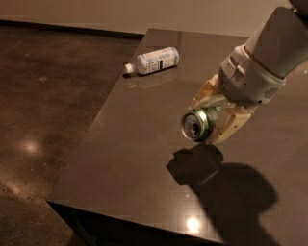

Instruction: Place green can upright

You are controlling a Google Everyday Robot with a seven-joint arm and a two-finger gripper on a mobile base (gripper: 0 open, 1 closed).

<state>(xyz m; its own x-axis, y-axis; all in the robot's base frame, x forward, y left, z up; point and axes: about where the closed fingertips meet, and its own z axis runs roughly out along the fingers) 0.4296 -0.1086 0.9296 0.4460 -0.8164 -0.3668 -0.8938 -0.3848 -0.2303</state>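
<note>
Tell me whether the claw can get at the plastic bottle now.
Probably not yet: the claw is full, shut on the green can held sideways above the table. Nothing blocks the way to the bottle.

Shiny metal green can (194, 125) in gripper (205, 123) above glossy table (130, 163), plastic fingers (227, 129), clear plastic bottle (154, 61)

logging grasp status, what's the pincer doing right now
The pincer is closed on the green can, holding it sideways in the air above the table.

Place: bare, lab-like room.
Floor (43, 120): polished, dark, glinting.
Wall (120, 12): plain, pale.
Counter (134, 144): dark, glossy.
Gripper (211, 117): above counter, jaws clasping green can (195, 125).
</note>
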